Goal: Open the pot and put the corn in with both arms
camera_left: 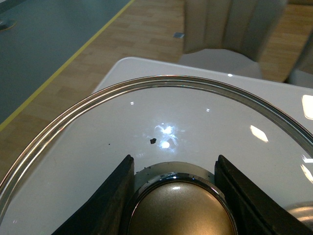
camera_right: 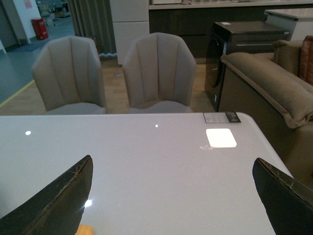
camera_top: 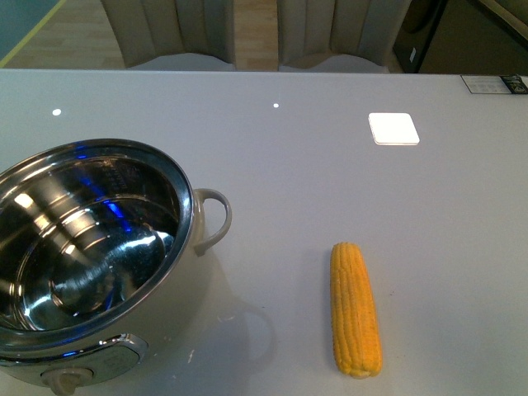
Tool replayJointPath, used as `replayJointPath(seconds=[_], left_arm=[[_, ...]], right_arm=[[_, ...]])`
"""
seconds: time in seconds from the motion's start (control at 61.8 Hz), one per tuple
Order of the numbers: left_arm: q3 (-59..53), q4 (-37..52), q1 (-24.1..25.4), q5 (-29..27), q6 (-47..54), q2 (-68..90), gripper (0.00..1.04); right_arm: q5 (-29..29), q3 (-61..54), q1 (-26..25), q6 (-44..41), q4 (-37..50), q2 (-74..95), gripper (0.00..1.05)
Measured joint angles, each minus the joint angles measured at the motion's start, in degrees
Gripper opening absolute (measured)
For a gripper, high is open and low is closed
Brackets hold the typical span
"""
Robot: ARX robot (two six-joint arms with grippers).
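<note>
Across the broad grey table, which filled most of the front view, the pot sat at the lower left of the frame, uncovered, its shiny steel inside bare and its looped handle turned toward the middle of the table. Its glass lid was off and in the left arm's keeping. That wrist's camera showed the left gripper clenched on the round bronze-coloured knob, a black finger pressed to either side, the lid's rim arcing beyond. Where the lid hung relative to the pot I could not tell, since neither the lid nor either arm appeared in the front view. The corn lay flat on the table at the lower right of centre, well apart from the pot, one end pointing toward the chairs at the top of the frame. The right gripper hovered over the table with its fingers spread wide and nothing between them. A sliver of orange beside one finger was probably the cob. To my eye the opening was nearly done and the step in hand was setting the lid aside. The next move called for the right gripper to come down across the cob's middle, close on it, and carry it over to the open pot. Before that the left arm would need to put the lid down and let go of it.
</note>
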Motion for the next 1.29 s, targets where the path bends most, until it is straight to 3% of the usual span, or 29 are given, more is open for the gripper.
replayJointPath(seconds=[0.194,0.534,0.776,1.294], left_arm=[[3.3,6.3,10.9,1.9,-0.9,11.6,0.43],[10.9,16.0,17.0,0.8,-2.5,33.2,0.43],[17.6,17.3,17.5,-1.1,-1.9,43.4,0.43],[27.5,20.2,12.3,-1.0,-1.3,58.4,0.43]], right_arm=[[0.0,0.0,0.0,0.0,0.0,0.0,0.96],[0.0,0.0,0.0,0.0,0.0,0.0,0.96],[0.0,0.0,0.0,0.0,0.0,0.0,0.96],[0.0,0.0,0.0,0.0,0.0,0.0,0.96]])
